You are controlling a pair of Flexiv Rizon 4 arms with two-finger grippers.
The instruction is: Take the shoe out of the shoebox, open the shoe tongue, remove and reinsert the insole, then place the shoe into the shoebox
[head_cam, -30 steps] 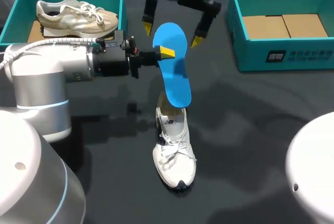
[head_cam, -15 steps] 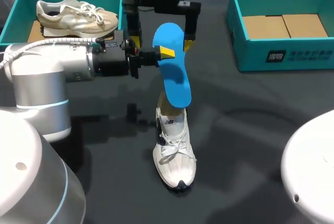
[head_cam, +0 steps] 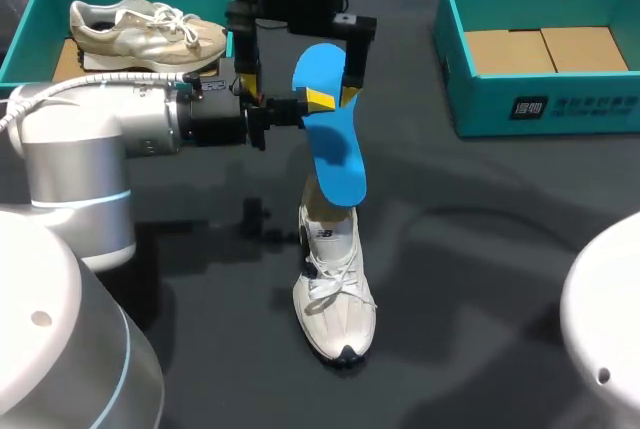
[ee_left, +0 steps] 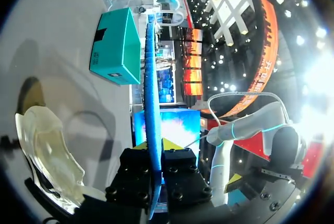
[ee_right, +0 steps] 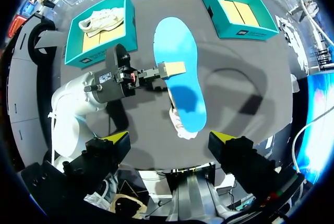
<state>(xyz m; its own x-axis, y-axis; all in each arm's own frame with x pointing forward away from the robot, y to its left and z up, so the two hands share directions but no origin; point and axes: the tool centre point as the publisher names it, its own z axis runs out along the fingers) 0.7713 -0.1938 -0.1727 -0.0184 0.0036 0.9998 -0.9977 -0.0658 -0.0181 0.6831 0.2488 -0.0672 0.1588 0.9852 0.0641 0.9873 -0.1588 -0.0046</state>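
Head view, nearest first: shoe [head_cam: 335, 299] on the table [head_cam: 480, 249], below the left pincer [head_cam: 318, 101], toe pointing away from it. Above that, insole [head_cam: 335, 159] held nearly level, near end in the air well above the shoe, one edge pinched by the left pincer toward the far end. Just behind, right pincer [head_cam: 298, 76] spread wide, a finger at each side of the insole's far end, apparently not touching. Beyond both pincers, left box [head_cam: 20, 39] with a second shoe [head_cam: 150, 29], and right box [head_cam: 480, 109].

Probably light, thin and bendy, apt to flop or twist; best gripped flat across the width near the free end.

Tongue visible above the laces.
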